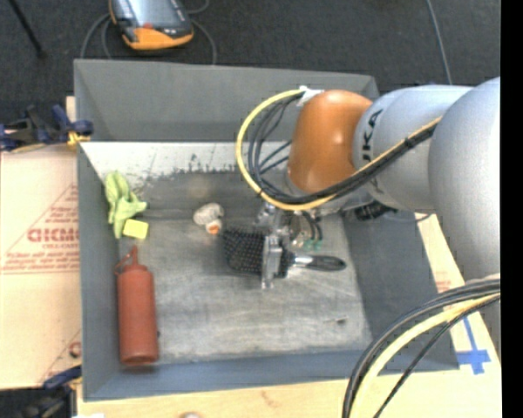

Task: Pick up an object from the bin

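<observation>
Camera view looked down on a black, mesh-patterned block [241,251] lying on the bin's floor, near the middle and a little toward the right wall. It was dark and roughly square, with a dotted, net-like surface, and it lay flat. The gripper [270,266] was down at the floor against the block's right edge; whether it touched the block or stood just beside it could not be told. Whether the gripper was parted or closed could not be told either, since the wrist above hid much of it and the block did not show inside it.

Just to the right of the gripper lay a slim thing with a black handle [322,263], pointing toward the right wall. Toward the back wall from the black block, and near it, sat a small white lump with an orange spot [209,218].

Well apart, along the left wall, a limp yellow-green thing [120,198] lay near the back left corner, with a small yellow block [137,229] just beside its lower end. Below these a red bottle [137,310] lay lengthwise along the left wall, its neck toward the back and its base near the front left corner.

Above the gripper rose the arm's orange cover [327,142], ringed by looping cables [248,146], and the grey arm [436,146] ran off over the right wall of the grey bin [244,103].
</observation>
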